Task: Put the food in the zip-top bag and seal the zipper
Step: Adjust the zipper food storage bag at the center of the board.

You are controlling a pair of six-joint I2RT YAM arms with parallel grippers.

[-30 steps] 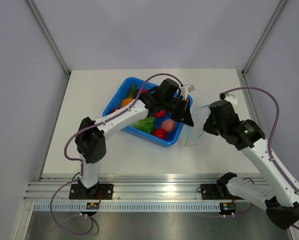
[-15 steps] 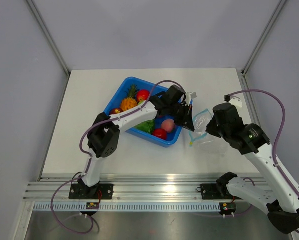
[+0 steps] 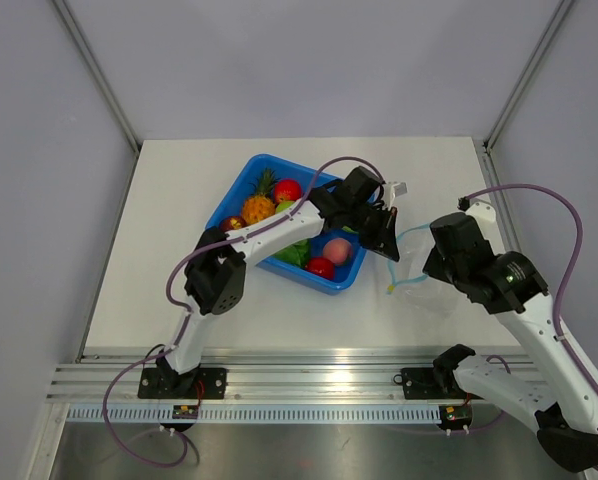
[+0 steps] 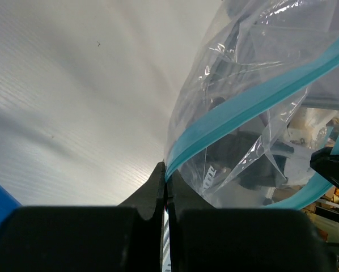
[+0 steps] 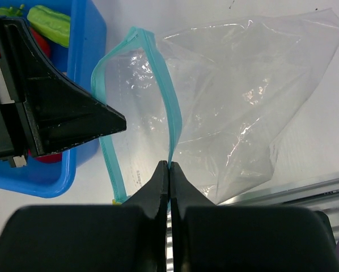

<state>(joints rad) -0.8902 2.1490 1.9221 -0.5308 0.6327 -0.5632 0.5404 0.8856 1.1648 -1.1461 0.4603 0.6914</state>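
The step in hand is judged to be the opening of the bag's mouth, with no loading begun. The zip-top bag (image 5: 243, 102) is found between the blue tray (image 3: 241, 182) and the right edge of the tabletop (image 3: 159, 250), and no food is seen inside it. One side of the teal zipper (image 5: 165, 99) is pinched between the pressed-together fingers of the right gripper (image 5: 169, 166). The opposite side of the strip is clamped by the left gripper (image 4: 165, 171), whose fingers are likewise closed on it with no gap shown. The two lips are thus drawn apart and the mouth is held as an open loop. Whether the bag's bottom rests on the table or is lifted cannot be told for certain. The food is gathered in the tray near the middle of the tabletop: a pineapple (image 3: 263, 196) and a red tomato (image 3: 287, 189) toward the far edge, a pink peach (image 3: 336, 250), a red apple (image 3: 320, 267) and lettuce (image 3: 295, 252) toward the near edge. For the next move, one lip would have to be released so that a fruit can be fetched. The left arm, reaching across the tray, seems the better placed for that. The mouth would need to be held up by the right gripper alone, and a sagging lip is the risk to be watched.
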